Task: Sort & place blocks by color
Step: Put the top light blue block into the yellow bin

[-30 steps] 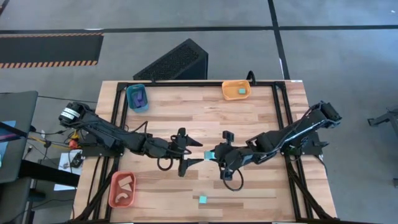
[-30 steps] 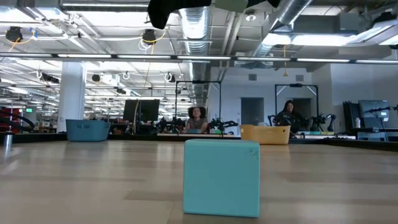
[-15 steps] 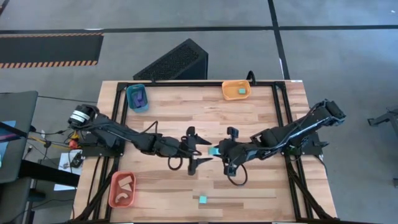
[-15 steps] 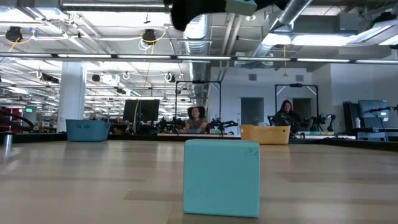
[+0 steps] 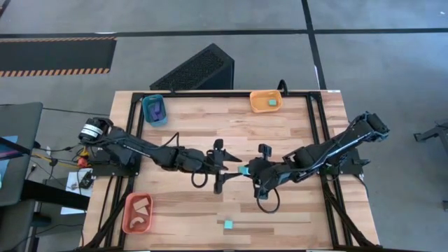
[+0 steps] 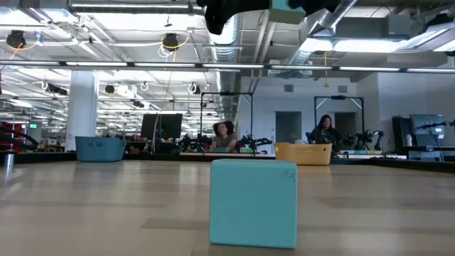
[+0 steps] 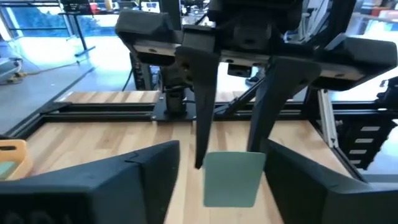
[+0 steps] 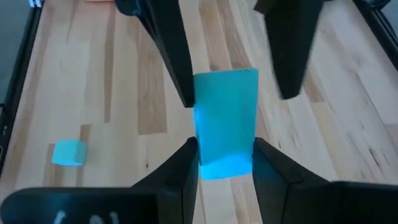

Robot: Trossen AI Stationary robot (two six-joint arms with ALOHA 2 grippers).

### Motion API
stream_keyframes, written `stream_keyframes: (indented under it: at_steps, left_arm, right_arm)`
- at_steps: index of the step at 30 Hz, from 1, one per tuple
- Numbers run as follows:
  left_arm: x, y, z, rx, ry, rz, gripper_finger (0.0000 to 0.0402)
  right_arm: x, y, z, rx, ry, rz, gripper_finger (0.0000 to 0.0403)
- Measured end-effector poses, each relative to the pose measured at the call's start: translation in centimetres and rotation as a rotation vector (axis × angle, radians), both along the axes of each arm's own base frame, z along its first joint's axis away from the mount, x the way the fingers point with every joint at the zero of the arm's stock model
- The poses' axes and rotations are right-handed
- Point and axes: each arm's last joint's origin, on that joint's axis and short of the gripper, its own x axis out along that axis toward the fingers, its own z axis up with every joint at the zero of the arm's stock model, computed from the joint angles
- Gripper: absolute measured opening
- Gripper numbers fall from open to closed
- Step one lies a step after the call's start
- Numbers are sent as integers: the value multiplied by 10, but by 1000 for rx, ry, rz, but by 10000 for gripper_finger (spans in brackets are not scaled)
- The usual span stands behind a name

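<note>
Cyan block pinched by right pincer above mid-counter, offered between spread fingers of left pincer, likely for handover toward a tray. Second cyan block resting on counter nearer front edge, well apart from held block, not yet sorted.

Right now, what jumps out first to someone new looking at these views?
Mid-table, the right gripper holds a light cyan block up off the wood, and the open left gripper meets it head-on, fingers either side of the block. Another light cyan cube sits alone near the table's front edge, filling the low view.
</note>
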Motion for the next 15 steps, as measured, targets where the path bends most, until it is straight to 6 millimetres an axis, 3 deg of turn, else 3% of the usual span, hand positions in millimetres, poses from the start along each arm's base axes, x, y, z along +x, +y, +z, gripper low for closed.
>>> stream_keyframes:
  at_steps: [5,8,15]
  left_arm:
    - [2,4,-2,-30,7,-26,150]
    - [3,7,-2,-35,3,-5,135]
    - [4,12,2,-40,-35,23,176]
  right_arm:
    - [2,-4,0,-1,7,-5,132]
    - [1,-6,1,-3,2,-11,132]
    - [-10,-15,17,25,-38,-18,132]
